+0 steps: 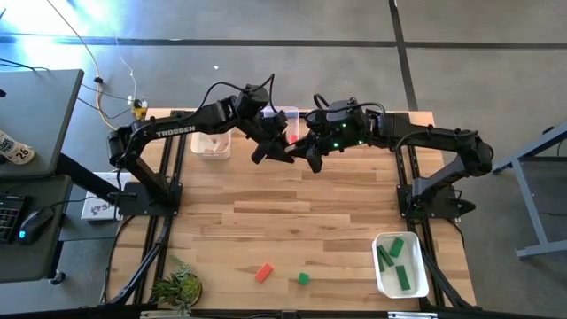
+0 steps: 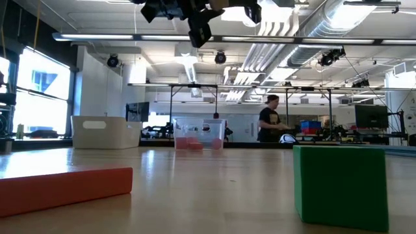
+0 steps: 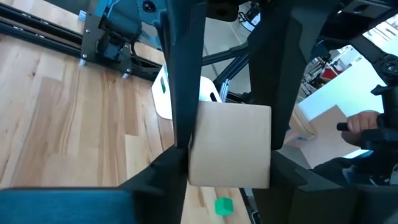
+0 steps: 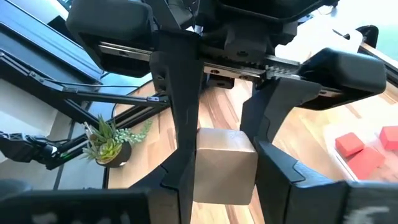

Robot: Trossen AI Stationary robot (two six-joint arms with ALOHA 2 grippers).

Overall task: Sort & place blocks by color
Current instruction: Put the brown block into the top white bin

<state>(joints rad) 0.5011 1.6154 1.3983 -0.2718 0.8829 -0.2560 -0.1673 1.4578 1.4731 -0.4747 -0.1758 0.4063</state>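
Note:
A plain light-wood cube (image 3: 230, 143) (image 4: 224, 165) is up in the air over the far middle of the table. My left gripper (image 3: 230, 171) (image 1: 276, 151) and my right gripper (image 4: 224, 183) (image 1: 308, 158) meet there nose to nose, both closed on it. The high view hides the cube between them. A red-orange bar (image 1: 263, 272) (image 2: 65, 188) and a green cube (image 1: 303, 278) (image 2: 341, 185) lie flat on the table near its near edge. Green blocks lie in a white tub (image 1: 400, 264). Red blocks lie in a clear tub (image 2: 198, 142) (image 4: 364, 149). My left gripper pinches the wood cube between its two fingers, which sit on opposite side faces at the cube's near corners (image 3: 194, 165). The cube is lifted clear of the table. My right gripper holds the same cube from the opposite side. Its fingers (image 4: 273, 165) lie against two opposite faces near the edge (image 4: 249, 180), and the left gripper's fingers run along the same faces. The cube touches nothing else.
A white tub (image 1: 213, 143) (image 2: 107, 132) stands at the far left, next to the clear tub (image 1: 285, 115) at the far edge. A small potted plant (image 1: 180, 288) stands at the near left corner. Bare wood lies across the middle (image 1: 283, 213). A person (image 2: 268, 118) stands in the room behind.

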